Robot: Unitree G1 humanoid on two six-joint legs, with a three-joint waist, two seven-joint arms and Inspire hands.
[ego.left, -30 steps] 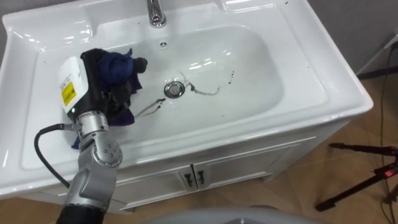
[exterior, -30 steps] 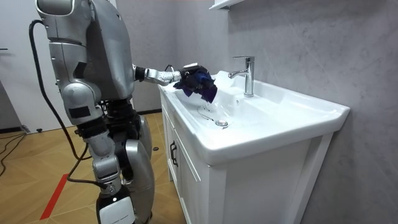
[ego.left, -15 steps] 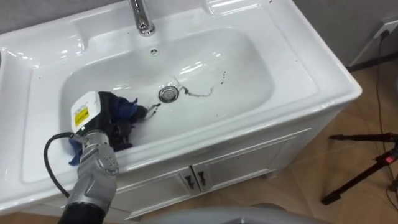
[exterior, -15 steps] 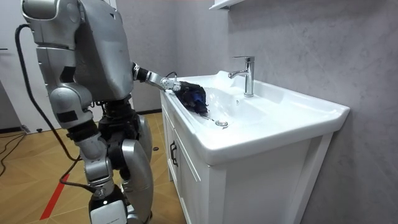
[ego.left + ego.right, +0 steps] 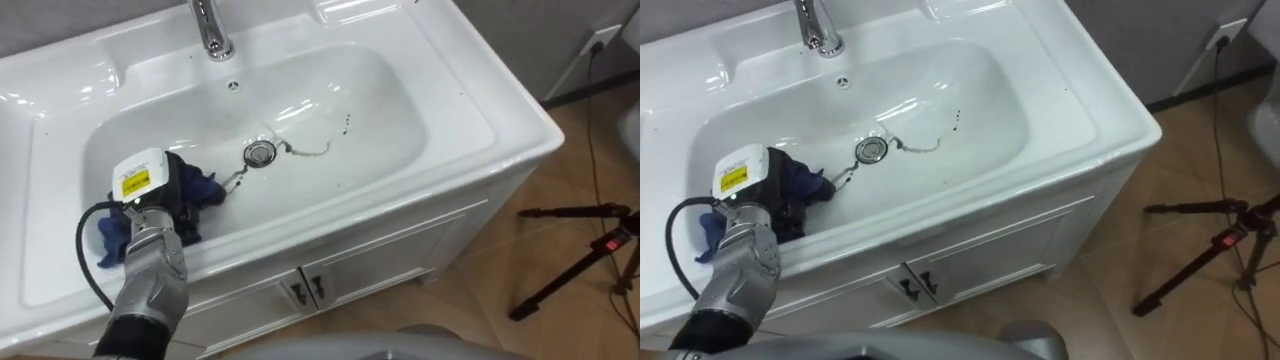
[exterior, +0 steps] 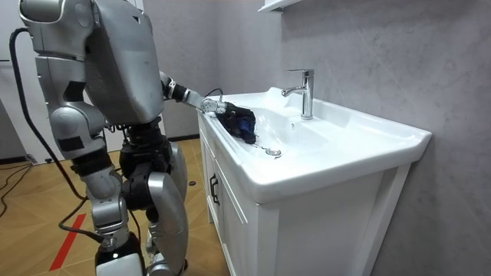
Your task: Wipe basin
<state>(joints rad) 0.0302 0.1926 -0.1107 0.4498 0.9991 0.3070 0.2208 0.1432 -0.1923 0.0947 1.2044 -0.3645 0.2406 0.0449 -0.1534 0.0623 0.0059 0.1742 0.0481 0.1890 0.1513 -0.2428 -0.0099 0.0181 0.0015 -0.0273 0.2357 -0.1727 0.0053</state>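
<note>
The basin (image 5: 400, 120) is mid-wipe: a blue cloth (image 5: 203, 187) is pressed to its near left slope, clamped in the left hand (image 5: 145, 185). Dark streaks (image 5: 312, 151) beside the drain (image 5: 259, 152) are not yet reached; a rightward sweep is likely called for.

Eye views look down on basin (image 5: 400, 140); room view sideways, farther.

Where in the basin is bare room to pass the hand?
Free: right half of the white ceramic basin, from the round metal drain to its right wall, dark smears aside. Crowded: left of the drain, where the left hand grips the dark blue cloth.
</note>
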